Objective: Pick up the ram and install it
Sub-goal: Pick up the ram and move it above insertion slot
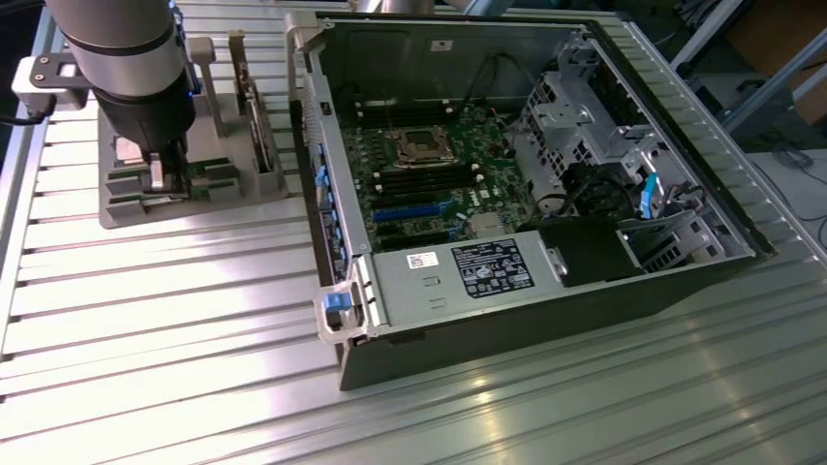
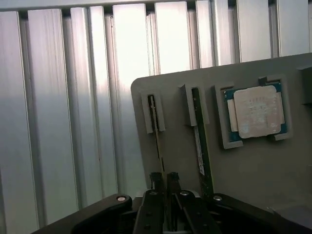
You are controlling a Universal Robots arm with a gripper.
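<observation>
The ram (image 2: 156, 124) is a thin green stick seen edge-on, standing in a slot of the grey holder (image 2: 243, 170). My gripper (image 2: 165, 187) is down over its middle, and the two black fingers (image 2: 155, 185) are shut on it with only the board between them. A second stick like it (image 2: 200, 141) stands in the neighbouring slot, untouched. In the exterior view the gripper (image 1: 158, 184) reaches straight down into the holder (image 1: 130, 208), at the exterior view's left of the open computer case (image 1: 517, 155).
A square silver CPU (image 2: 257, 112) lies in its recess beside the sticks. A flat part (image 1: 252, 107) stands upright in the holder close to the arm. Inside the case are the motherboard's memory slots (image 1: 420, 179), CPU socket (image 1: 423, 145) and power supply (image 1: 478, 269).
</observation>
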